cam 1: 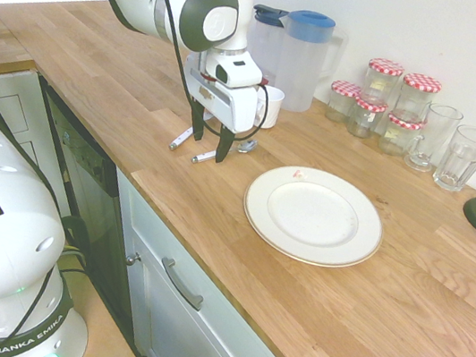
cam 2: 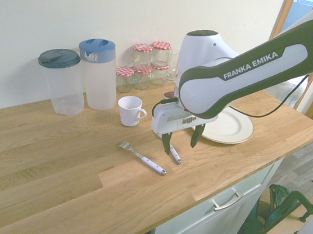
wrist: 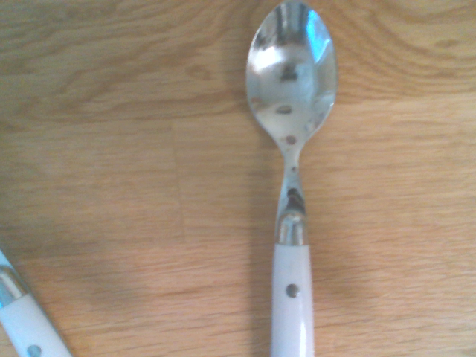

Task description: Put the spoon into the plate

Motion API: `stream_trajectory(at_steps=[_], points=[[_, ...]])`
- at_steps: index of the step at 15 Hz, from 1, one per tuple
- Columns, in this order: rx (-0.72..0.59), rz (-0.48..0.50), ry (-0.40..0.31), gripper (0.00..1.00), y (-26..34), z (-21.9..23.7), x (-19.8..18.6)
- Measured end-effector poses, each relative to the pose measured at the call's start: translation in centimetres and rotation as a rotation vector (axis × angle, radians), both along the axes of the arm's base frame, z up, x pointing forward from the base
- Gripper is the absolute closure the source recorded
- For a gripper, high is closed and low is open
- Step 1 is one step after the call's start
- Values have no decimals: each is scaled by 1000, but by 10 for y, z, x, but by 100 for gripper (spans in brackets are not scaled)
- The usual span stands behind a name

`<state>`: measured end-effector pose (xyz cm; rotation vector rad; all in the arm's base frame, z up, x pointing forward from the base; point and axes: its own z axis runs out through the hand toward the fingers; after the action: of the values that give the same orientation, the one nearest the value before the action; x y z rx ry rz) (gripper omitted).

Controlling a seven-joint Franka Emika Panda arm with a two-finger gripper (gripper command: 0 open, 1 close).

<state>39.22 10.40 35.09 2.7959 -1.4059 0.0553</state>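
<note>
Is a wooden counter (cam 1: 414, 324), bearing a round cream plate (cam 1: 313, 218), with a spoon (wrist: 291, 82) and fork (cam 2: 151, 164) near each other, a white mug (cam 2: 129, 111), two lidded jugs (cam 2: 100, 79), partly stacked glass jars (cam 1: 400, 134) and drinking glasses (cam 1: 463, 162)

We see the silver metal spoon with a white riveted handle (wrist: 292, 82) lying bowl up on the wooden counter, apart from the round cream-white plate with a thin golden edge (cam 1: 313, 217), which lies flat
</note>
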Motion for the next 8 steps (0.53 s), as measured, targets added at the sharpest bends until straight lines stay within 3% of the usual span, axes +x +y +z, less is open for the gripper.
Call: stream_trajectory(at_steps=[5, 6, 8], points=[[0, 0, 9, 0, 5, -21, 4], [2, 3, 11, 100, 6, -26, 6], [3, 10, 6, 100, 9, -26, 11]])
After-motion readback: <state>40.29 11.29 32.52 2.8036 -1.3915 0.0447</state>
